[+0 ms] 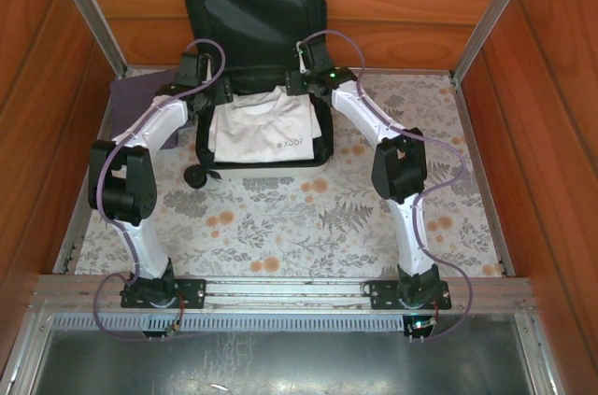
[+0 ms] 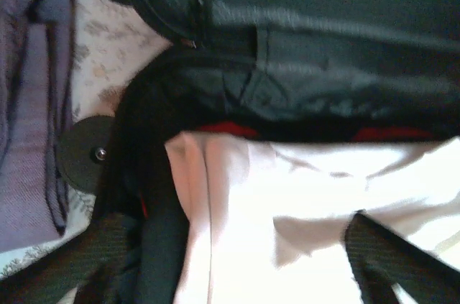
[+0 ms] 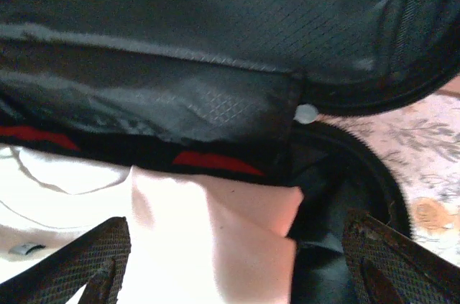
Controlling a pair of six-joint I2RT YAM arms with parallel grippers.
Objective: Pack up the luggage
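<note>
Two claws are mine, and both are at the far side of the table over one open case. My left claw [image 2: 233, 246] is spread wide, with one finger [image 2: 97, 257] over the case's dark left edge and the other above the shirt; nothing is clamped between them. My right claw [image 3: 233, 236] is spread just as wide and also grips nothing. Its left finger [image 3: 75, 261] is over white cloth and its right one is above the case's right rim.

There is one piece of luggage [image 1: 254, 12]. Its base lies flat on the floral tablecloth [image 1: 280, 227] at the far middle, between my two wrists. Its lid stands upright against the wooden back wall. The inside is black fabric, slightly shiny and creased, with a zip running round the lid. From the right wrist I see two short red strips [image 3: 215, 162] low on the lining. A glossy white strip of shell shows along the near edge, and one black wheel [image 1: 194, 176] sticks out at the near left corner.

One folded white shirt [image 1: 266, 129] lies in the base, its collar toward the lid and a small grey print near its hem. One folded purple cloth [image 1: 135, 93] lies on the table just left of the case, outside it.
</note>
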